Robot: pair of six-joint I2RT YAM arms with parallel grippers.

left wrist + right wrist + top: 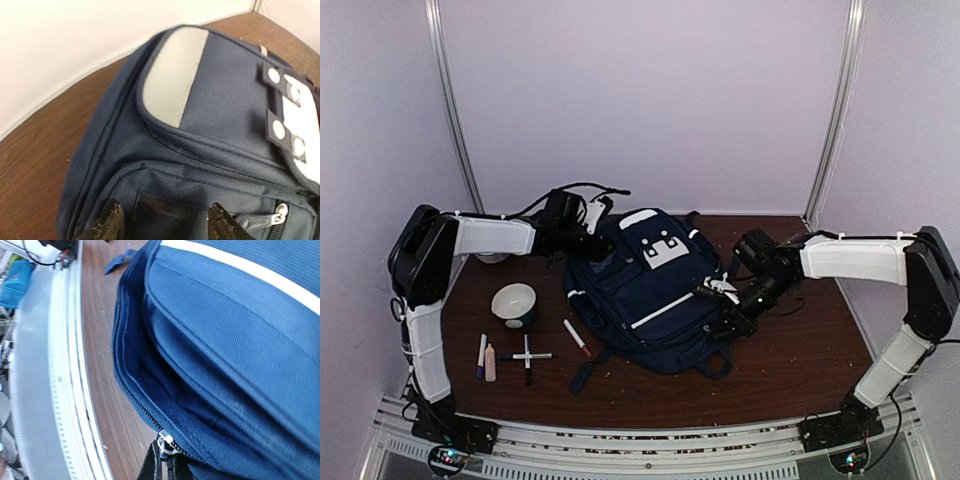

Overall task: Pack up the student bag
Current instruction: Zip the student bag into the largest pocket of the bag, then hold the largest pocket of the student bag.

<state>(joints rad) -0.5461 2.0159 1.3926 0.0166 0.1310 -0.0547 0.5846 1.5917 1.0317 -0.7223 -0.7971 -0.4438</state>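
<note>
1. Bag: navy, white stripes and patches. It lies flat mid-table, front pocket up, with its straps trailing toward the near edge.
2. Left jaws: open, nothing between them. They hover at the bag's top far-left corner, just over the fabric by the grey patch.
3. Right jaws: closed tight, pinching the zip pull low on the bag's right side. I cannot tell how far that zip is run.
4. Loose stock on the table, left of the bag and none of it packed:
   - a bowl
   - a red-capped marker just beside the bag
   - two crossed pens
   - a purple pen
   - a glue stick
5. Hazard, slip: my pinch on the pull is small and at the fingertips. A tug off the zip's line would likely twist it free.
6. Hazard, drag: nothing anchors the bag while my left jaws are open. A pull on the zip could slide the whole bag and buckle the soft cloth instead of running the zip.
7. Hazard, sweep: if the bag shifts left, it could roll the red-capped marker away.
8. Hazard, snag: slack fabric folds beside the teeth and could catch in the slider.
</note>
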